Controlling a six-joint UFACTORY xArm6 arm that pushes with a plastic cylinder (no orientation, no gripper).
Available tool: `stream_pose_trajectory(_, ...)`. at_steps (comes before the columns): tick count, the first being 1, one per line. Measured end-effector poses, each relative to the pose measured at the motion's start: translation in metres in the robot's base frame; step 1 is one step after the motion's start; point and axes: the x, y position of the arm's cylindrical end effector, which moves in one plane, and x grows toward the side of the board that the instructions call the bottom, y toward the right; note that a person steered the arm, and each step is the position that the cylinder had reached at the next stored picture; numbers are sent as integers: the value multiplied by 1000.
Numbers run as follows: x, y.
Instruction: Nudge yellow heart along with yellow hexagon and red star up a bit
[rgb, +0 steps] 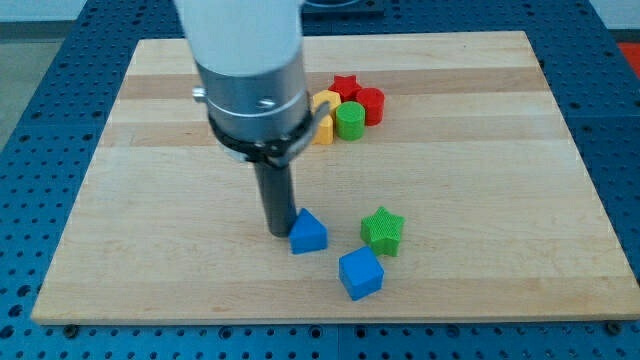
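Note:
My tip (277, 232) rests on the board just left of a blue triangular block (309, 233), touching or nearly touching it. The red star (345, 86) lies near the view's top centre, well above my tip. Two yellow blocks sit left of it, one (327, 99) above the other (323, 131). Both are partly hidden behind the arm's body, so I cannot tell which is the heart and which the hexagon. They are packed in a cluster with a red round block (371, 104) and a green round block (349, 121).
A green star (382, 230) lies right of the blue triangular block. A blue cube (360, 273) sits below it near the board's bottom edge. The wooden board (150, 200) lies on a blue perforated table. The arm's wide body hides part of the board's upper left.

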Motion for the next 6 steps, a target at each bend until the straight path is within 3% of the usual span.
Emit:
stream_pose_trajectory(2,8,9)
stream_pose_trajectory(3,-32,-25)
stream_pose_trajectory(6,-141,32)
